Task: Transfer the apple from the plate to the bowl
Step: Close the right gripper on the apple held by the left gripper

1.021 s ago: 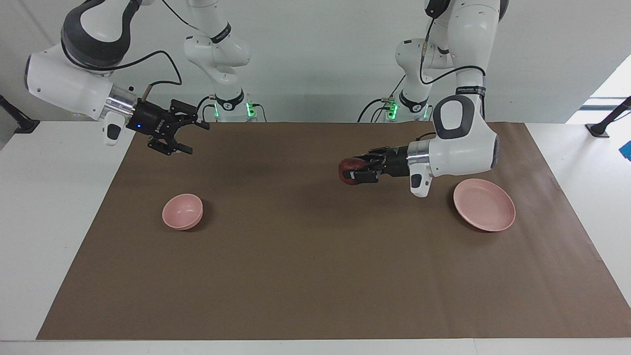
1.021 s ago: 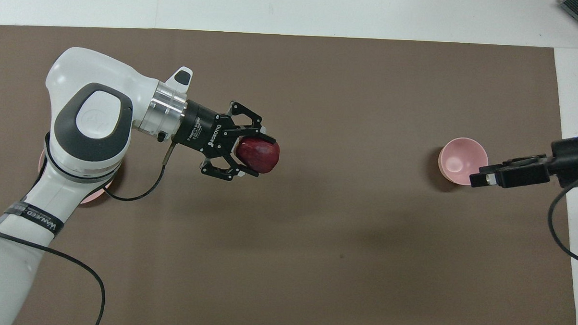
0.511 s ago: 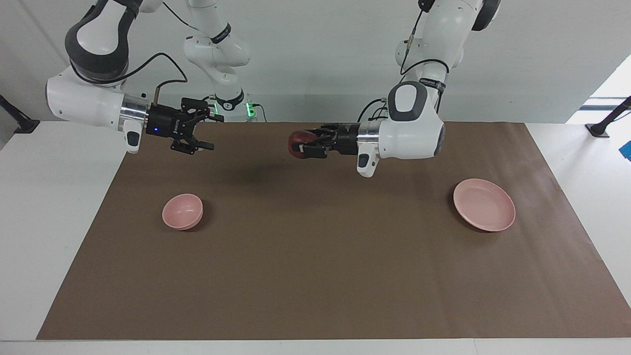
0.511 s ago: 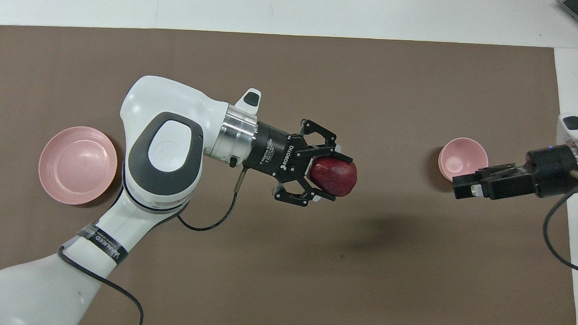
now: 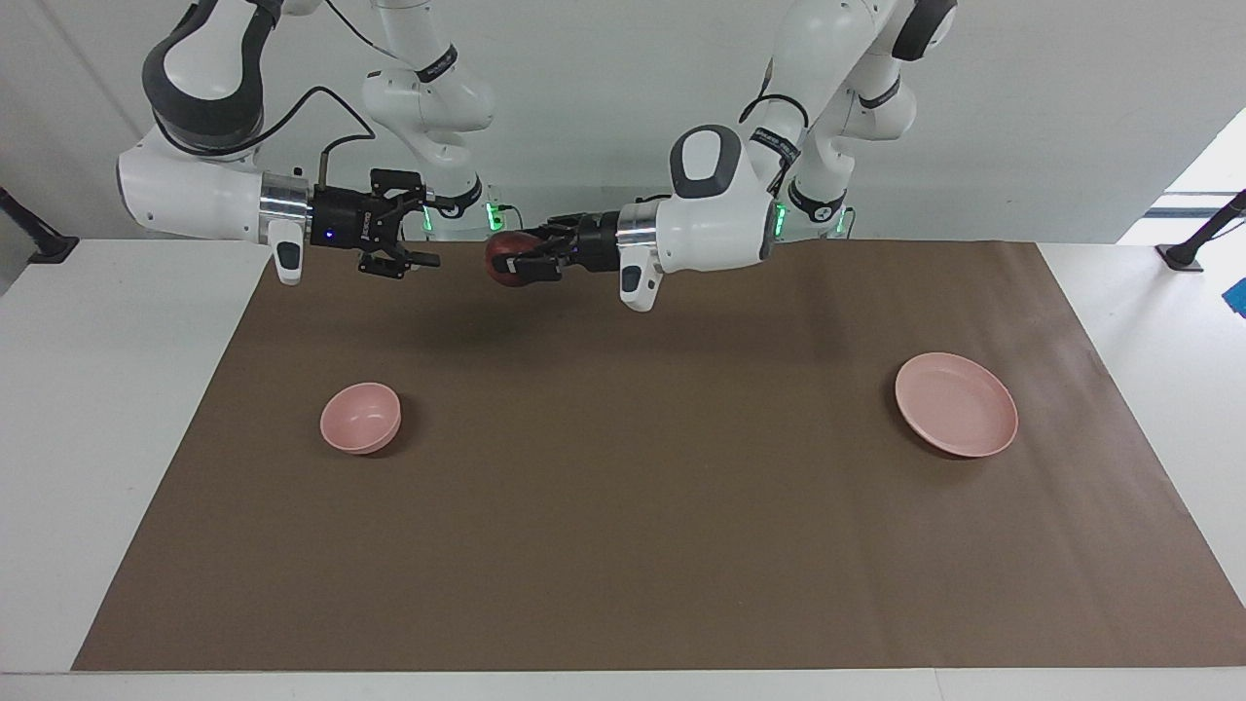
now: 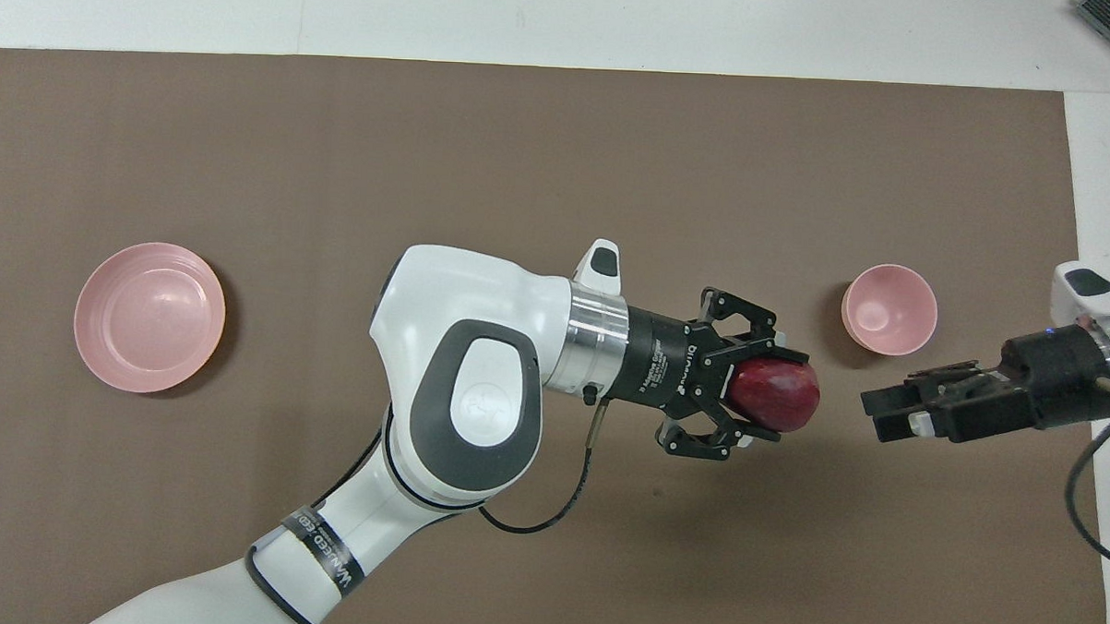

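- Facing view: the left gripper (image 5: 518, 259), at upper centre of the frame, is clamped on the apple (image 5: 503, 259) and holds it up in the air, well above the brown mat (image 5: 623, 545). The arm lies level, so the fruit sticks out sideways past the fingertips.
- Facing view: the right gripper (image 5: 421, 234), at upper left, points straight at the apple with its jaws spread wide, a small gap between them. That face-to-face pose looks like a hand-over being set up, since the bowl lies at the right arm's end of the table.
- Facing view: the bowl (image 5: 360, 417) sits at lower left of centre, the plate (image 5: 956, 403) at right; both are empty.
- Overhead view: the apple (image 6: 775, 396) shows right of centre, gripped by the left gripper (image 6: 763, 393), its free end turned toward the right gripper (image 6: 888, 413).
- Overhead view: the bowl (image 6: 889, 308) sits just above that gap; the plate (image 6: 149, 316) is at far left.
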{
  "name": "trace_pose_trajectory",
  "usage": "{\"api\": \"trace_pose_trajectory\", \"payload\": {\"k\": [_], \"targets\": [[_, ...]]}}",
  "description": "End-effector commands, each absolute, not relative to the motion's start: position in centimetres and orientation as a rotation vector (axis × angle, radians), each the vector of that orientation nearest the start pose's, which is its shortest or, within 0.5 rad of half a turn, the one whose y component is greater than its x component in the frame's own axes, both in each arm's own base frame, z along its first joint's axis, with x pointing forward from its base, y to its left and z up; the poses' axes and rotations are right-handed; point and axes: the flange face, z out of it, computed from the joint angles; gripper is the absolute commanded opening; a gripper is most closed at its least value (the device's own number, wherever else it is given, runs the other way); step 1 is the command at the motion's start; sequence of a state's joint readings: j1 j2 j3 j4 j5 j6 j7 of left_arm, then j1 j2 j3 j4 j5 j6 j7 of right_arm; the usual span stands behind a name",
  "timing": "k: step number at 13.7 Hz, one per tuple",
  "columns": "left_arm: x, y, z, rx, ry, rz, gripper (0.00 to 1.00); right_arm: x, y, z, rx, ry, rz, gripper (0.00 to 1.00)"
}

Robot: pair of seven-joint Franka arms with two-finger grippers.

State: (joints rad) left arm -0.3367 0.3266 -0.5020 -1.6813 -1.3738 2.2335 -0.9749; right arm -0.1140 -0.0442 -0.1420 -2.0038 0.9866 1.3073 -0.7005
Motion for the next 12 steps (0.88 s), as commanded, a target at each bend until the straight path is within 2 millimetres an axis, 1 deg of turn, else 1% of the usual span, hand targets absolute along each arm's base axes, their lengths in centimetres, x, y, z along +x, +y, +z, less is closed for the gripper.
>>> {"api": "trace_pose_trajectory", "payload": {"k": [1, 2, 3, 5, 6, 7, 9, 11, 12], "targets": [[43.5, -52.4, 49.4, 1.67, 0.971, -1.083, 0.0, 48.3, -3.0, 48.7, -1.853, -0.285, 0.064, 1.0], [42.9, -52.9, 49.3, 1.663, 0.976, -1.092, 0.0, 48.2, -3.0, 48.6, -1.851, -0.283, 0.064, 1.0], [42.8, -53.1, 49.6, 1.637, 0.985, -1.1, 0.0, 48.3, -3.0, 48.6, -1.851, -0.281, 0.067, 1.0], [42.0, -53.8, 49.9, 1.629, 0.986, -1.096, 0.0, 47.8, -2.8, 48.7, -1.834, -0.262, 0.125, 1.0], [41.8, -54.0, 49.8, 1.628, 0.988, -1.098, 0.0, 47.6, -2.9, 48.8, -1.829, -0.243, 0.159, 1.0], [41.6, -54.1, 49.7, 1.618, 0.998, -1.096, 0.0, 47.1, -3.5, 49.0, -1.821, -0.239, 0.177, 1.0], [40.8, -54.8, 50.0, 1.613, 1.001, -1.089, 0.0, 46.9, -4.0, 48.8, -1.83, -0.235, 0.183, 1.0], [40.5, -55.1, 50.1, 1.615, 0.997, -1.09, 0.0, 47.2, -3.7, 48.7, -1.843, -0.243, 0.159, 1.0], [40.0, -55.5, 50.1, 1.62, 0.991, -1.096, 0.0, 47.4, -3.6, 48.7, -1.85, -0.256, 0.136, 1.0]]}}
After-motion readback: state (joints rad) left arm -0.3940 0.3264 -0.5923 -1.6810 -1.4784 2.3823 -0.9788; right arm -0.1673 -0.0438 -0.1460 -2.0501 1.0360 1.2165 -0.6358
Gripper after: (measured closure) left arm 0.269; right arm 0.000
